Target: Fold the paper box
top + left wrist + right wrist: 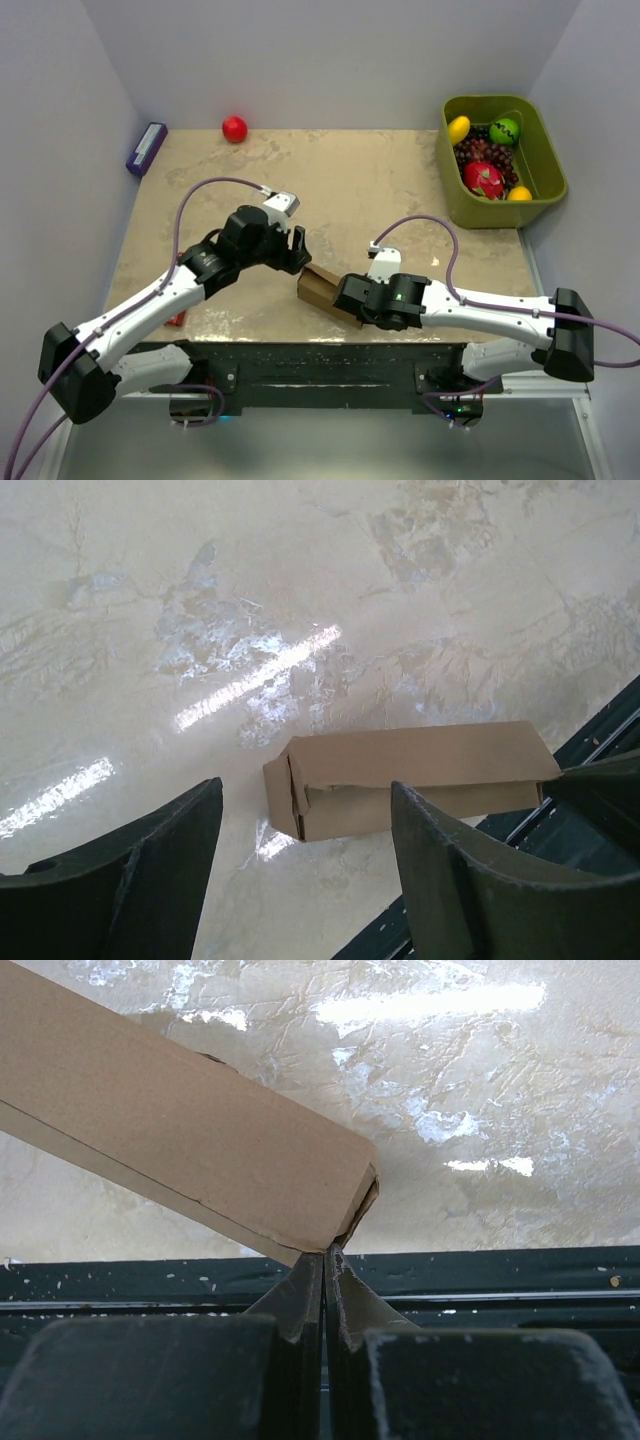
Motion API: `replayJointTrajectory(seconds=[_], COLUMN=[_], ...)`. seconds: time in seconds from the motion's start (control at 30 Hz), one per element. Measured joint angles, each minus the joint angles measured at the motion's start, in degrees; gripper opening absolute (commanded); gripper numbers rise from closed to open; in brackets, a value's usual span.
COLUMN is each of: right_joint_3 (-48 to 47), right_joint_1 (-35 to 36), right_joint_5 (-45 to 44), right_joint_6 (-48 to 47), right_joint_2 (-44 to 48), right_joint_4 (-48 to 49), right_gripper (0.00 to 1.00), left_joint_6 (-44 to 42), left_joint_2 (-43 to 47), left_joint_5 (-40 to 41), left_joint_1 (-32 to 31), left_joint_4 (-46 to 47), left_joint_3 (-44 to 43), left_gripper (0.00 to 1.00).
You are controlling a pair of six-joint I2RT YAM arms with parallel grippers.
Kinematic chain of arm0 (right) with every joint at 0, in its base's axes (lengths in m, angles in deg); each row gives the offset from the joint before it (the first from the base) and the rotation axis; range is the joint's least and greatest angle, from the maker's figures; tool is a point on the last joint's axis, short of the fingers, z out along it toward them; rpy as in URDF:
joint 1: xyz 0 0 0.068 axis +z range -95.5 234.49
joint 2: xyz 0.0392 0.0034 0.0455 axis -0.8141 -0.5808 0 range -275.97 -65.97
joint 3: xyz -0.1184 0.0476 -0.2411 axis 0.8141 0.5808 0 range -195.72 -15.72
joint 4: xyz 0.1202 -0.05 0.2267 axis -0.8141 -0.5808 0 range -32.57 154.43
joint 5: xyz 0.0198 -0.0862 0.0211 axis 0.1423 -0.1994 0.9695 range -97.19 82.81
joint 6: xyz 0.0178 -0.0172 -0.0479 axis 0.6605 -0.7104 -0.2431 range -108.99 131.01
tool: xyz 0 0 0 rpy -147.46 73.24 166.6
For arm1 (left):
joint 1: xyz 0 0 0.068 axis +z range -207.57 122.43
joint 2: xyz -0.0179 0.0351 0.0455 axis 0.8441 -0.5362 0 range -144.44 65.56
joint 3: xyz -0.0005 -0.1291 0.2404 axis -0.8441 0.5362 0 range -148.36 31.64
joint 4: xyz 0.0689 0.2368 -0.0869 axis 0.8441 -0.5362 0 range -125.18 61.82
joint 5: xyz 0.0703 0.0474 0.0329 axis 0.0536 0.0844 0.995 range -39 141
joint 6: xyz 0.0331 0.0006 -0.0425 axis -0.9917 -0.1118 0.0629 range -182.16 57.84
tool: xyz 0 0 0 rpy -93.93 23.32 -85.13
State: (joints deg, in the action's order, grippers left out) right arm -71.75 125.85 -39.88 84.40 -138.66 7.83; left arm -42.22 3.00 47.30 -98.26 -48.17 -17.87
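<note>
The paper box (320, 288) is a long, closed brown cardboard box lying on the marbled table near its front edge. In the left wrist view, the box (420, 765) lies across the frame with a slightly gaping end flap toward the left. My left gripper (298, 255) is open and empty, hovering just behind and over that end; its fingers (150, 860) straddle that end of the box. My right gripper (345, 298) is shut. Its tips (325, 1252) touch the lower corner of the box's other end (180, 1130), where the end flap stands a little ajar.
A green bin (548, 150) of toy fruit stands at the back right. A red ball (234, 128) and a small purple box (146, 148) sit at the back left. A flat red thing (177, 319) peeks out under my left arm. The black front rail (480, 1280) runs just below the box.
</note>
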Motion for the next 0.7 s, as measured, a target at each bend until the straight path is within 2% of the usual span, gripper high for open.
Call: replayJointTrajectory(seconds=[0.2, 0.43, 0.7], right_joint_3=[0.00, 0.00, 0.00], right_joint_1=[0.02, 0.02, 0.02], right_joint_5=[-0.02, -0.02, 0.00], right_joint_6=[-0.04, -0.09, -0.13], right_joint_2=[0.00, -0.07, -0.13], right_joint_4=[0.00, 0.07, 0.04], right_gripper=[0.00, 0.00, 0.00], left_joint_6=[0.00, 0.02, 0.76], left_joint_2=[-6.12, -8.68, -9.64], left_joint_5=[-4.26, -5.16, -6.88], left_joint_1=[2.62, 3.21, 3.23], left_joint_4=[4.11, 7.85, 11.17], left_joint_3=[0.02, 2.27, 6.43], left_gripper=[0.67, 0.58, 0.57])
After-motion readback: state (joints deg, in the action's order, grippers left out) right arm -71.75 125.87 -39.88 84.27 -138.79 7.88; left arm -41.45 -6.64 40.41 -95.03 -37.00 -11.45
